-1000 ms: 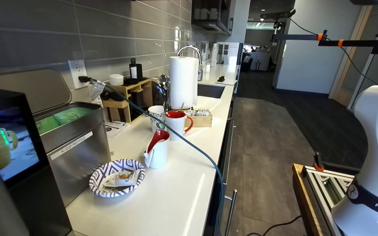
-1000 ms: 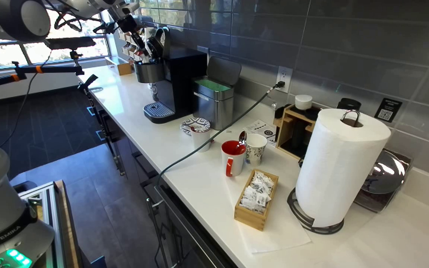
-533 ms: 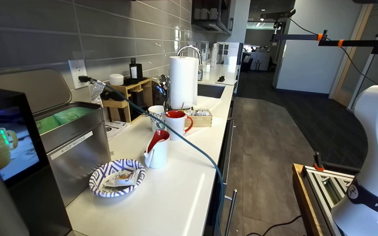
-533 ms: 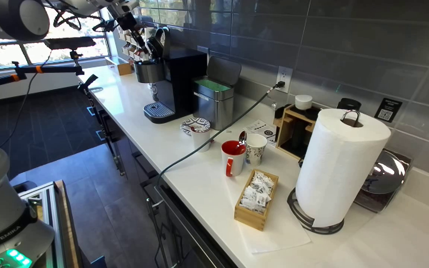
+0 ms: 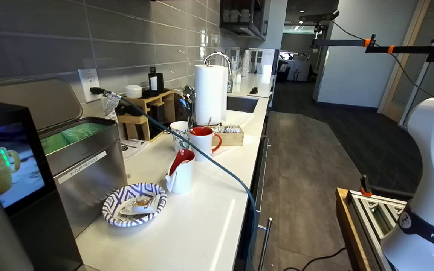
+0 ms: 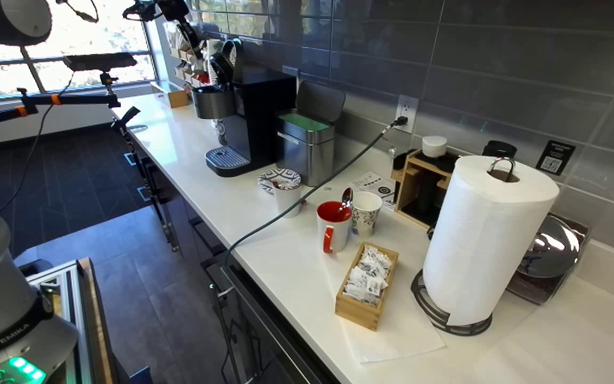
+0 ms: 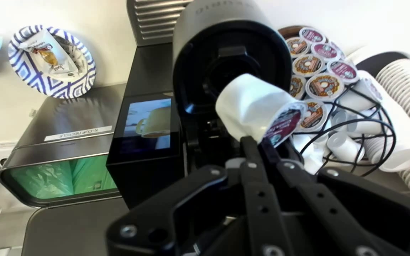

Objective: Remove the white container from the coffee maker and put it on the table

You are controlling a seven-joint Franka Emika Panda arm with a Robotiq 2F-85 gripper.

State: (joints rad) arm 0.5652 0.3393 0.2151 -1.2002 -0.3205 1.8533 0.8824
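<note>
We have the white container (image 7: 244,103) gripped in the end effector (image 7: 257,142), pinched near its rim by jaws standing close together. In an exterior view we find the end effector higher than the silvery head (image 6: 212,104) of the coffee maker (image 6: 267,101), and we judge the container already out of that machine's round black well (image 7: 226,62), with the setting down left to do.

The coming move turns on height: the container sits right at the tips of the end effector, above the coffee maker's head, while the desk (image 5: 187,233) spreads below, around the coffee maker's foot. The container's axis lies tilted, closed base toward the coffee maker's screen (image 7: 148,124) and foil lid (image 7: 284,125) toward the pods (image 7: 308,65) at the opposite side.

The container is a small tapered cup, smooth white and faintly dented, capped in maroon; its thin wall will probably flex under pressure. The coffee maker is boxy and black, its drip tray (image 6: 228,158) ribbed and metallic. Just beside it stands a brushed-steel bin (image 7: 71,110); near the coffee maker lies a plate (image 7: 55,89) with a blue zigzag pattern. Stacked, ribbed paper cups (image 7: 409,96) lie beyond the pods, farther from the coffee maker.
</note>
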